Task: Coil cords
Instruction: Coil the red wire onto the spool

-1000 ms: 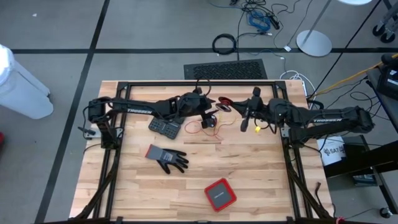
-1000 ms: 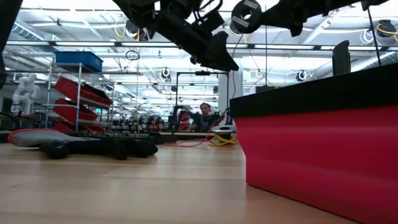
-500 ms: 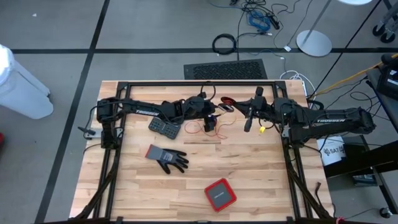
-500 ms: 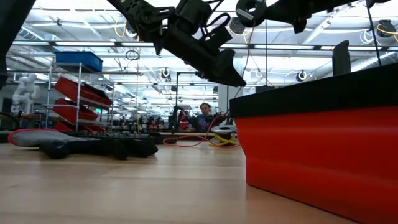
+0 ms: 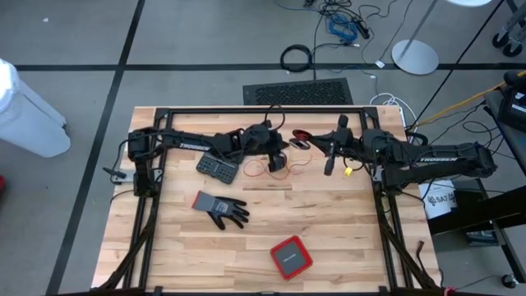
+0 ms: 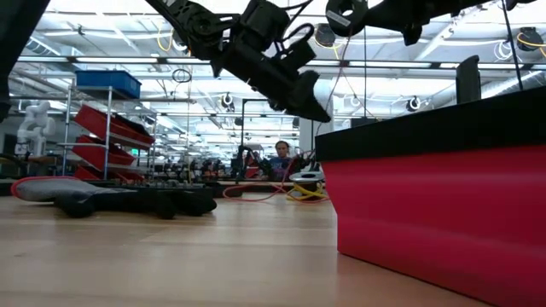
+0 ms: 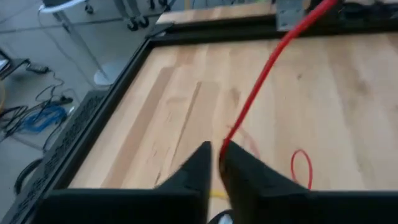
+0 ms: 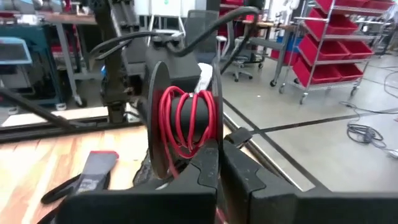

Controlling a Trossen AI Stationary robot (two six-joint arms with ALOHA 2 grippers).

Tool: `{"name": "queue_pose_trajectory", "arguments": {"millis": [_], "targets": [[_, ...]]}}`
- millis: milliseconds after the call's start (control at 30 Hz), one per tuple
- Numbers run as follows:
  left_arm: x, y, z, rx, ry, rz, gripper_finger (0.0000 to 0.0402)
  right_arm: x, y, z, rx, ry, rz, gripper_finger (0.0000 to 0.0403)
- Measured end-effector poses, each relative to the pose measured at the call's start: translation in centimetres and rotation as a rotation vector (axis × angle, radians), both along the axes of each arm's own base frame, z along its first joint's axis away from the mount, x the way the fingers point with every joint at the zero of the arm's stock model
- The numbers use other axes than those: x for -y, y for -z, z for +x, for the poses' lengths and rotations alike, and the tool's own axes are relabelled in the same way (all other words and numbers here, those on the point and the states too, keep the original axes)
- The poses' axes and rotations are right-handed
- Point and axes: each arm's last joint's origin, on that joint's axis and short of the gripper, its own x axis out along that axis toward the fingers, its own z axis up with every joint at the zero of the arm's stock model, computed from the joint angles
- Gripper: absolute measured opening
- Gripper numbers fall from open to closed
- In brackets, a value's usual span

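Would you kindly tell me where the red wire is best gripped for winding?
Grip the red wire on its raised straight stretch, from above, where the left claw pinches it now. That span looks clear of the table; the loose loop lies flat, harder to pinch. The right claw holds the spool.

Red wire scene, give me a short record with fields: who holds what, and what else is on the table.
left gripper: shut on the red wire, above the far middle of the table
right gripper: shut on a black spool wound with red wire
yellow wire: on the table near the left gripper
glove: grey and black, lying flat, left of centre
red box: near edge
keypad: beside the left arm
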Motion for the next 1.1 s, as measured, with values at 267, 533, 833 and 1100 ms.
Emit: {"name": "queue_pose_trajectory", "arguments": {"millis": [267, 533, 833, 1100], "targets": [[-1.3, -0.6, -0.8, -0.021, -0.044, -0.005, 0.0004, 0.0, 2.4, -0.2, -0.241, 0.026, 0.034, 0.0000], [-1.5, -3.9, -2.3, 0.044, -0.073, -0.007, 0.0002, 0.2, 4.6, 0.6, -0.424, 0.075, 0.038, 0.0000], [1.4, -4.9, -2.5, 0.029, 0.002, -0.050, 0.0001, 1.5, 6.7, 2.3, -0.538, 0.260, -0.013, 0.0000], [3.6, -5.1, -2.1, 0.051, 0.036, -0.064, 0.0000, 2.2, 7.3, 3.7, -0.507, 0.314, -0.039, 0.0000]]}}
